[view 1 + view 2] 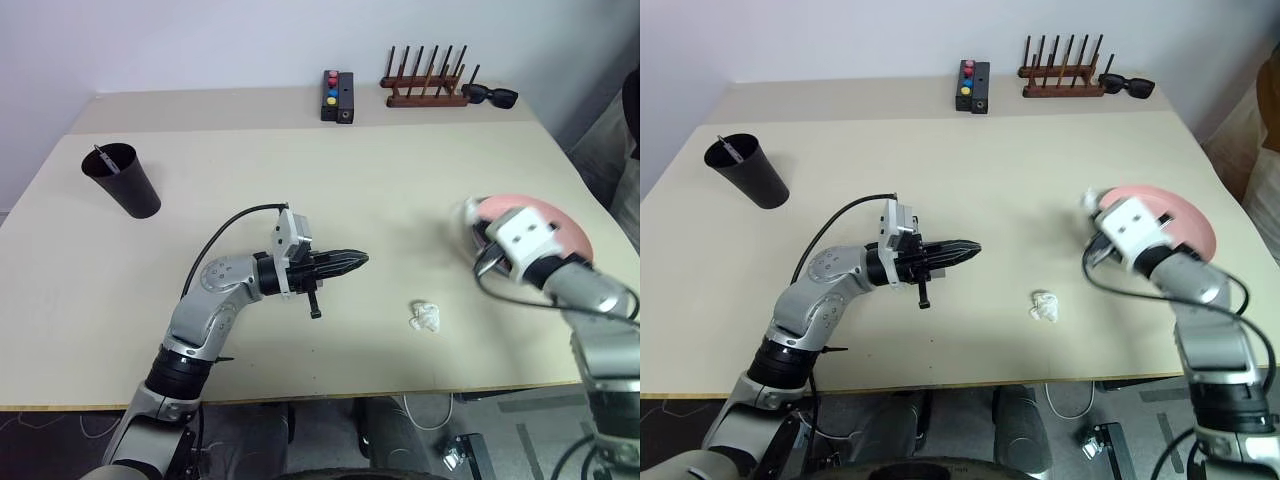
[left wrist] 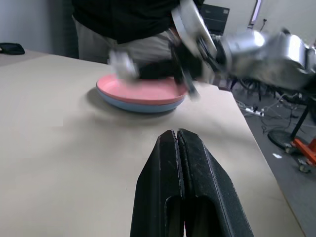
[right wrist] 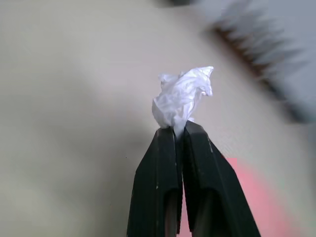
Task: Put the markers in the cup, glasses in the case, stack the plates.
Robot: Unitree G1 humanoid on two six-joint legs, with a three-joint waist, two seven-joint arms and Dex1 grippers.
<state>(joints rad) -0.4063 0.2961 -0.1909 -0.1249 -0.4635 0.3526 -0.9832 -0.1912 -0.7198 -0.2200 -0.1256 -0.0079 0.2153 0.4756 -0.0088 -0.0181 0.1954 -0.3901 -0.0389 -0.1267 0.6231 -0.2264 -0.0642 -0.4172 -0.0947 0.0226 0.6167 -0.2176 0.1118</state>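
The right pincer (image 3: 178, 129) is pressed together on a small crumpled white wad (image 3: 181, 98), pinched at its lower end so that most of it stands free beyond the tips; by the look of it the wad is being carried onto the plates (image 2: 140, 94), likely as part of the task. In the left wrist view the salmon pink plate lies nested on the light blue one, rims aligned, so the stacking looks done, and the right pincer hangs just over the stack's edge nearest the middle of the surface (image 1: 300, 180). A second crumpled white scrap (image 1: 425, 317) lies on the bare surface near the front edge, between the two arms and apart from both. The left pincer (image 1: 352, 261) is shut on nothing and points level across toward the plates, well apart from them, probably parked out of the way. The black cup (image 1: 122, 178) stands upright far off at the robot's left, with a slim thing leaning inside it, probably a marker, though too small to tell. At the back edge sit a wooden peg rack (image 1: 425, 85), black sunglasses (image 1: 490, 96) beside it, and a small black box with coloured buttons (image 1: 337, 96).
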